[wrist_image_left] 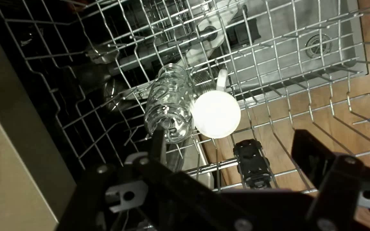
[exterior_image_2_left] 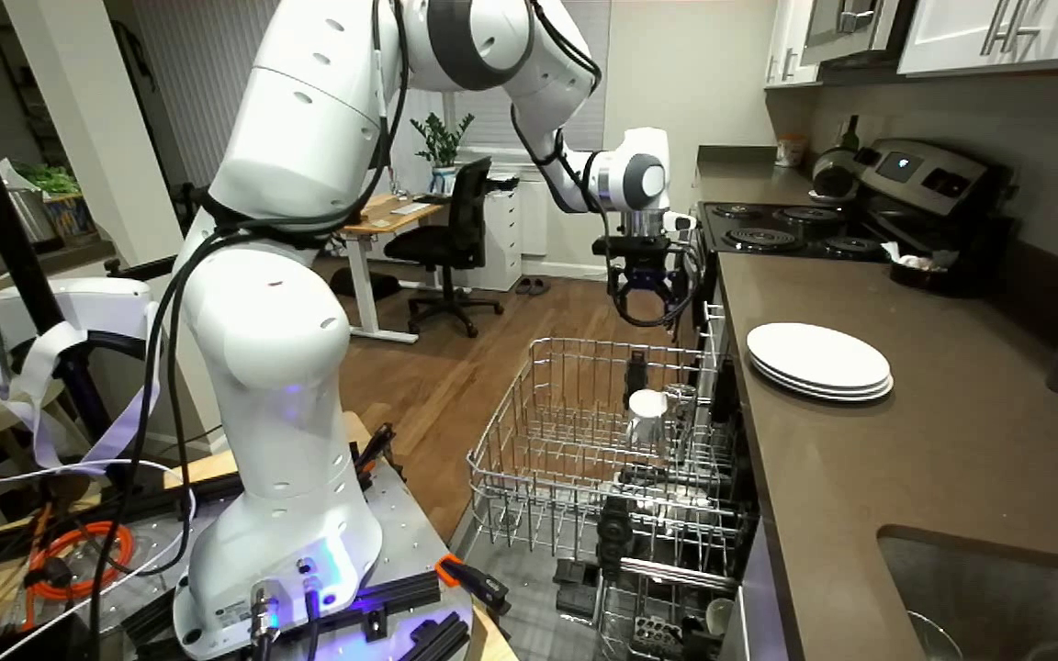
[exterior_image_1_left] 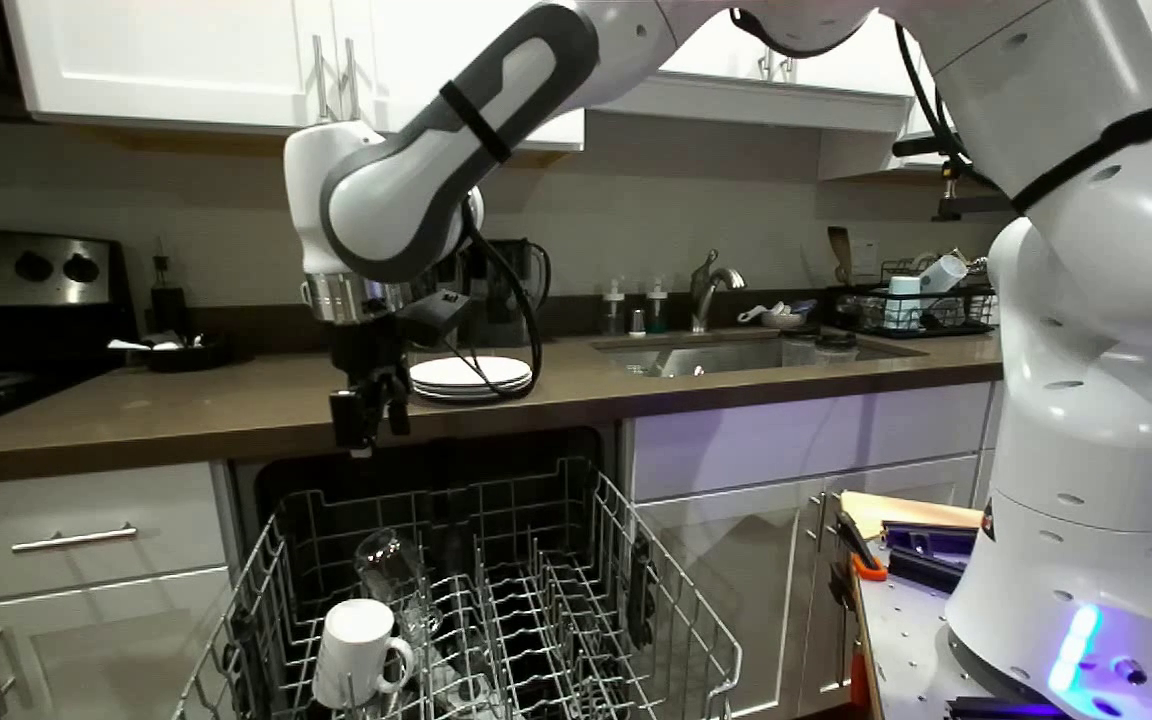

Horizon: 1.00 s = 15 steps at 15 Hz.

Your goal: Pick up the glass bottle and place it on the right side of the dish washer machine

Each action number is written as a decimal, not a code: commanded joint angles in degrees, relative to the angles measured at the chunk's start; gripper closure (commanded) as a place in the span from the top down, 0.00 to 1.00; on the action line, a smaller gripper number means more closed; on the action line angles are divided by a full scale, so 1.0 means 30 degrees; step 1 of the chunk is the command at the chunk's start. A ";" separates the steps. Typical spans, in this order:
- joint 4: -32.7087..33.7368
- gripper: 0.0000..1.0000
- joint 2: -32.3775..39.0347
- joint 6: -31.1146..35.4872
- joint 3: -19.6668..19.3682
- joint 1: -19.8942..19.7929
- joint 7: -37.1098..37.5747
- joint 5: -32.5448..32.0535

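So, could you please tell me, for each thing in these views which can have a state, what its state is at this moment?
tool: open, holding nothing
dish washer machine: open
rack: pulled out
glass bottle: tilted in the rack, not grasped
white mug: upside down in the rack
plates: stacked on the counter
kitchen drawer: shut
upper cabinets: shut
base light: lit

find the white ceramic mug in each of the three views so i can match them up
In an exterior view: the white ceramic mug is low in the picture, left of centre.
In an exterior view: the mug is right of centre, below mid-height.
In the wrist view: the mug is just right of centre, beside the clear glass bottle.
Shared landmark: the silver-grey metal wire dishwasher rack it sits in, visible in all three.
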 commanded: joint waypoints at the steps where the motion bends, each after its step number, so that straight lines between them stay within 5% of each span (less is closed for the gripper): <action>1: 0.2472 1.00 0.1811 -0.0997 -0.0419 0.0035 -0.0391 -0.0236; 8: 0.2849 1.00 0.2100 -0.0672 -0.0355 -0.0097 -0.0339 0.0375; 15: 0.6035 1.00 0.6089 -0.1149 -0.0571 -0.0132 0.0200 0.1340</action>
